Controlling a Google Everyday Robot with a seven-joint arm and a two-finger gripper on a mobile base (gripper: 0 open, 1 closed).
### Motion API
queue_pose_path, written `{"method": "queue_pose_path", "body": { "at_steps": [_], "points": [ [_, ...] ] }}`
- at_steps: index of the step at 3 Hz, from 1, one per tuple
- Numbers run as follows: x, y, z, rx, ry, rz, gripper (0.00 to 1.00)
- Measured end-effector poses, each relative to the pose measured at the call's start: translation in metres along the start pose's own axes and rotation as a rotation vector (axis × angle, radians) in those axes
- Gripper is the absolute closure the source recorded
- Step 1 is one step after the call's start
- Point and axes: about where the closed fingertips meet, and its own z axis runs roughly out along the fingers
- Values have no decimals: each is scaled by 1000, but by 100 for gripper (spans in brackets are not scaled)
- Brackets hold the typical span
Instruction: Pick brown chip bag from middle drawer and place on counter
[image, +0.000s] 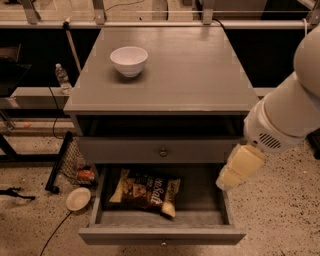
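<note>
The brown chip bag (147, 192) lies in the open middle drawer (160, 234), left of the claw (233, 174) at its right wall; clenched or released, I can't tell.

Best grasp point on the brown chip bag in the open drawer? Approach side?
Probably from straight above: the crinkly dark-brown chip bag lies flat on the floor of the open grey wooden drawer, whose walls block side entry. Pinch its puffed middle across the short width. The pale-yellow gripper hangs near the drawer's right wall.
</note>
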Motion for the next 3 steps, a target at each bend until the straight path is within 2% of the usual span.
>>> {"method": "queue_pose_path", "body": {
  "at_steps": [1, 2, 3],
  "points": [
    [14, 9, 54, -58, -16, 70, 0],
    [16, 12, 104, -83, -93, 132, 0],
    [16, 13, 104, -85, -90, 131, 0]
  ]
}}
